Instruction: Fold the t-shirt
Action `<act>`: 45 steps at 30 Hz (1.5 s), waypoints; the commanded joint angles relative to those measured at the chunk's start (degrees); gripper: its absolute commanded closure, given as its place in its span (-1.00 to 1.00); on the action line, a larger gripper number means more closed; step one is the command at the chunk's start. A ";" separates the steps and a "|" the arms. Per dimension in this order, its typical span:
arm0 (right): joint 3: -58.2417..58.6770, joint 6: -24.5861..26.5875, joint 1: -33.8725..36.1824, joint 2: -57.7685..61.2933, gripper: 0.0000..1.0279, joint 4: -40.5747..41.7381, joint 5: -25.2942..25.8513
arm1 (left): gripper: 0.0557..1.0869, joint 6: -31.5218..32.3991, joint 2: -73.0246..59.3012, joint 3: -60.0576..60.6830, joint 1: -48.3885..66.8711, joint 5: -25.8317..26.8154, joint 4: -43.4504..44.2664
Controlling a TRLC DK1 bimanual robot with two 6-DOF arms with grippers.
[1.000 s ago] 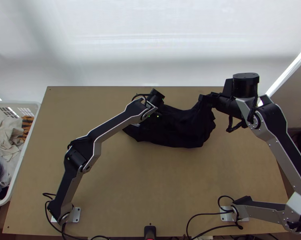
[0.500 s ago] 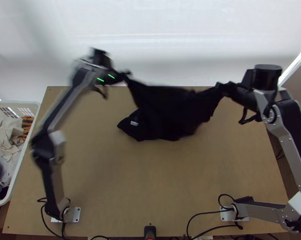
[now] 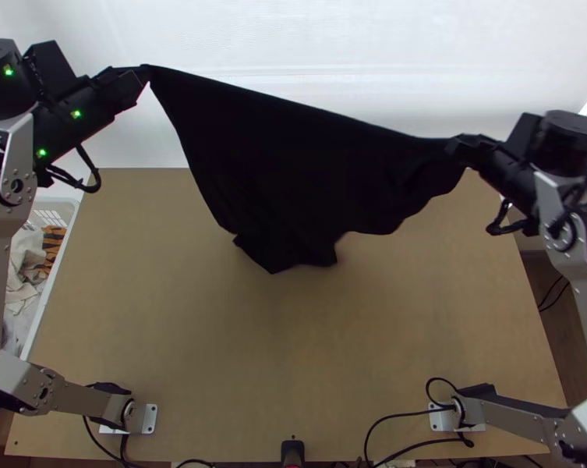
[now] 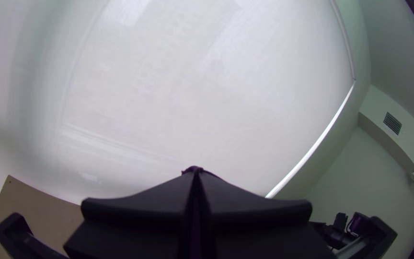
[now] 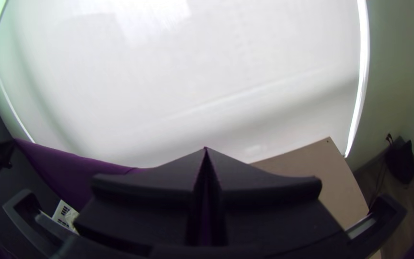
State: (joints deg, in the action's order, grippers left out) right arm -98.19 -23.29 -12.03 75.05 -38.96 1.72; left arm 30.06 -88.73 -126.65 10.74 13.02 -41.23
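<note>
We see a black cloth t-shirt (image 3: pixel 285 148) hung between two grippers above a light wooden table (image 3: pixel 293 351), its upper edge drawn fairly straight and its lower part trailing in loose, uneven points over the tabletop. The left arm's flat-fingered black gripper (image 3: pixel 143 72) is pressed together on one upper corner; the right arm's matching black gripper (image 3: pixel 454 147) pinches the other, somewhat lower in the top view. We judge the task to be at an early stage: the shirt is opened out in the air, while laying it flat, smoothing and every fold seem left to do. We can make out no readable writing on the dark fabric
</note>
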 commanded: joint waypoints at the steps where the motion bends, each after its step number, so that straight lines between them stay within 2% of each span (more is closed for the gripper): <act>1: -4.46 2.72 -1.24 -4.91 0.94 3.28 1.01 | 0.92 1.66 4.09 0.26 -0.37 -0.62 1.24; 8: -10.44 4.30 -1.94 -9.30 0.94 9.69 1.54 | 0.92 -0.09 9.71 2.90 -0.46 -4.14 3.09; 13: -11.14 4.74 -4.49 -13.35 0.94 10.83 1.45 | 0.92 -0.53 16.31 8.26 -0.37 -5.19 4.93; 22: -7.98 4.13 -10.03 -21.70 0.94 1.61 1.01 | 0.92 -0.88 33.09 23.55 -3.45 -6.51 3.97; 24: -4.73 3.07 -11.17 -23.45 0.94 0.82 1.01 | 0.92 -0.88 36.35 28.56 -4.15 -6.42 3.88; 27: 2.04 -3.69 -11.79 -25.65 0.94 -1.29 0.39 | 0.92 -0.80 40.74 36.56 -4.68 -6.42 3.70; 32: 17.86 -9.76 -14.16 -29.25 0.94 -2.26 -1.80 | 0.92 -0.80 45.40 47.11 -5.29 -6.42 3.35; 39: 32.10 -13.19 -14.07 -26.88 0.94 -0.68 -3.65 | 0.92 -1.32 47.42 64.42 -5.47 -6.42 5.64; 41: 35.70 -13.19 -14.07 -25.30 0.94 1.87 -3.65 | 0.92 -1.85 46.10 68.11 -5.47 -6.34 6.78; 45: 40.80 -12.92 -13.54 -21.17 0.95 9.78 -3.65 | 0.92 -2.38 41.88 74.27 -5.73 -6.07 14.34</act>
State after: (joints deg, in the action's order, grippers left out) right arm -59.94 -34.54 -25.85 51.48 -33.30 -2.02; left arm 28.47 -44.49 -55.66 5.58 7.25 -31.33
